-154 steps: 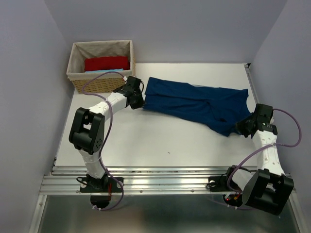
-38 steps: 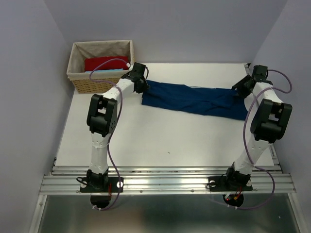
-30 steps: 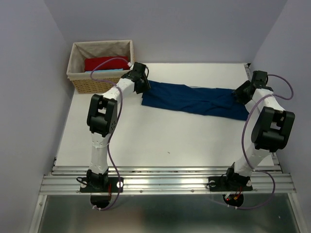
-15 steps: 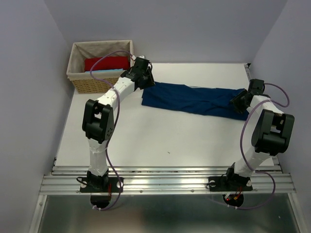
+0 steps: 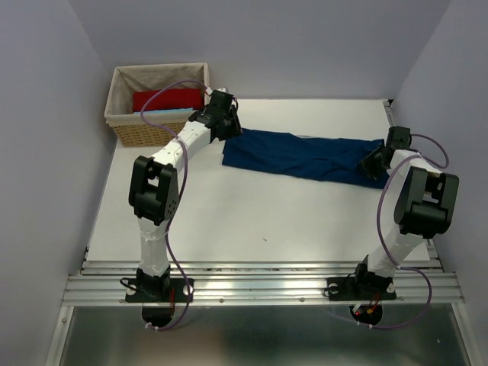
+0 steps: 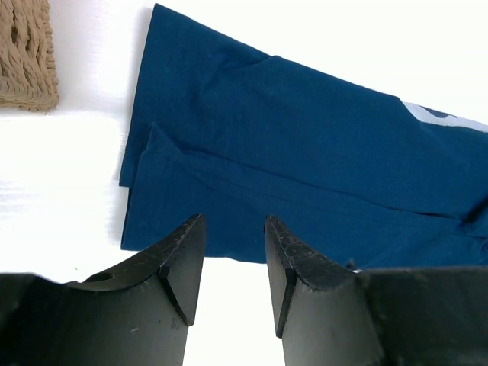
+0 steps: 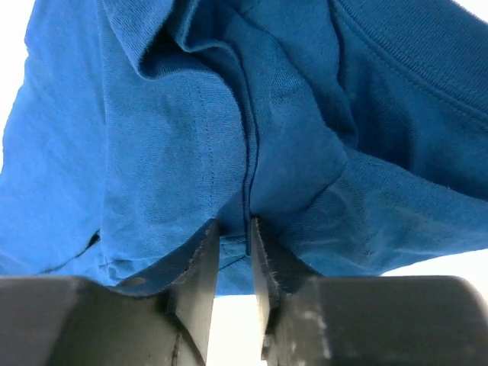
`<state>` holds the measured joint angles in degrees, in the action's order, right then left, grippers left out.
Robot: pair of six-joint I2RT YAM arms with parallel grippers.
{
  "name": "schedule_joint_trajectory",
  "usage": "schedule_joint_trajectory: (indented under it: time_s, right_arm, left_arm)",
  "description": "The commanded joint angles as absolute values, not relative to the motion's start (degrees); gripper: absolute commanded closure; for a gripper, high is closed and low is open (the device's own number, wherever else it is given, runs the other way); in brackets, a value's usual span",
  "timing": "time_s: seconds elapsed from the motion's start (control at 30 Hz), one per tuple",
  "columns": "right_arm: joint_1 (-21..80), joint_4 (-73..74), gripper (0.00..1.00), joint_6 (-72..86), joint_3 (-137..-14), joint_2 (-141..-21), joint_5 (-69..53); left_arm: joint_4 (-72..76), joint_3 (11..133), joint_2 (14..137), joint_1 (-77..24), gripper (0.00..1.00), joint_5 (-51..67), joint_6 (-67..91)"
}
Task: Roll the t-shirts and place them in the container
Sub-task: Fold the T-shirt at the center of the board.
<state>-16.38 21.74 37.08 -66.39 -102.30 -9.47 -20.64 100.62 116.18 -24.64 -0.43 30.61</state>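
Note:
The navy t-shirt (image 5: pixel 305 156) lies folded into a long band across the back of the table. My left gripper (image 5: pixel 228 131) hovers open just off its left end, and the left wrist view shows nothing between the fingers (image 6: pixel 232 221), with the shirt (image 6: pixel 305 152) ahead of them. At the shirt's right end, my right gripper (image 5: pixel 374 162) has its jaws narrowed to a slim gap. Its tips (image 7: pixel 234 223) straddle a ridge of cloth (image 7: pixel 152 137) at the hem. A red t-shirt (image 5: pixel 168 99) and a light-blue piece (image 5: pixel 156 111) lie in the basket.
The wicker basket (image 5: pixel 122 131) stands at the back left corner, close to my left wrist, and its edge shows in the left wrist view (image 6: pixel 27 53). White tabletop (image 5: pixel 267 221) stretches in front of the shirt. Grey walls close in on three sides.
My right gripper slid along the shirt's right end toward the near side and its jaws narrowed onto the cloth. The left gripper shifted slightly right, off the shirt's left corner.

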Motion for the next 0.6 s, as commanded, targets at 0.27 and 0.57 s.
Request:
schedule_joint_trajectory:
  time_s: [0.27, 0.57]
  right_arm:
    - [-13.1, 18.5, 0.99, 38.7, -71.3, -102.0, -8.0]
    - [-9.1, 18.3, 0.99, 39.2, -77.2, -105.6, -6.8]
  left_arm:
    - [-20.5, 99.7, 114.0, -24.4, 0.52, -0.4, 29.8]
    - [-20.6, 99.1, 114.0, -24.4, 0.53, -0.4, 29.5]
